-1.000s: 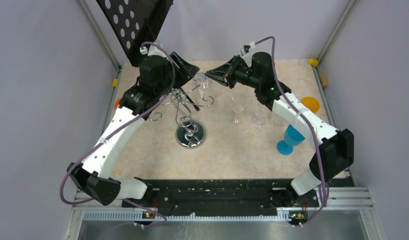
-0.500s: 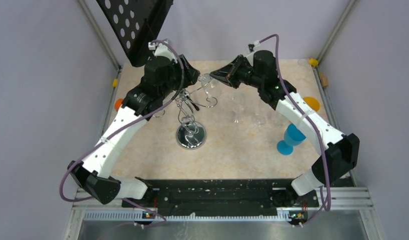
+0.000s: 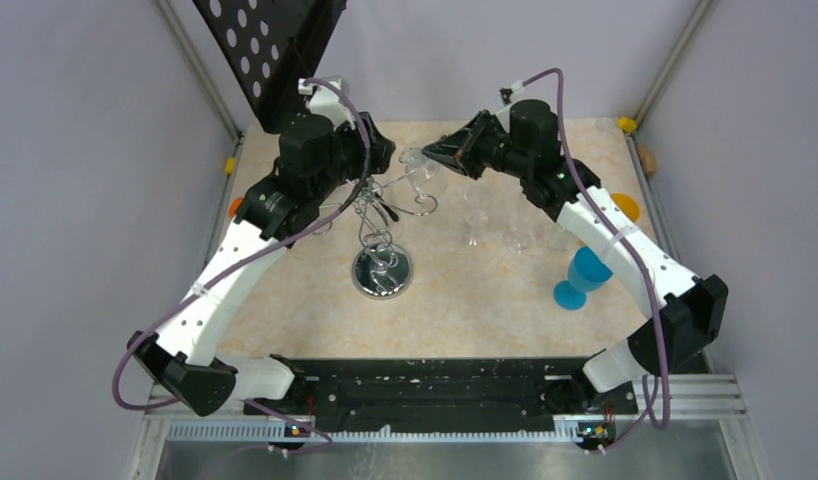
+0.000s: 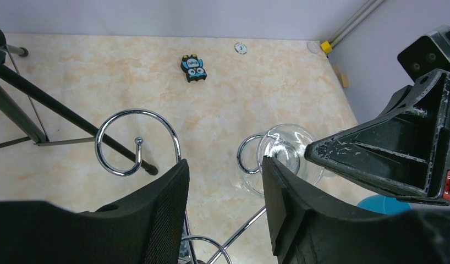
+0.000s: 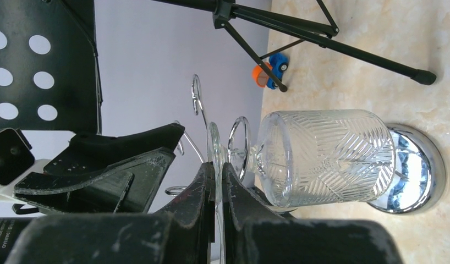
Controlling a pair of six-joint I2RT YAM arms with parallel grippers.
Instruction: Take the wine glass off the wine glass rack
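Two grippers at the rack: extraction step.
Our right gripper (image 5: 218, 171) clenches the foot of the clear ribbed wine glass (image 5: 322, 157), hung on the silver wire rack (image 3: 382, 270) (left gripper (image 4: 223, 170) gapes); next, we slide it outward.

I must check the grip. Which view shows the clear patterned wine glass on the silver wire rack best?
The right wrist view: the clear patterned wine glass is large and sharp, its foot between the right gripper's fingers. The left wrist view shows it end-on, partly hidden; the top view, small and faint.
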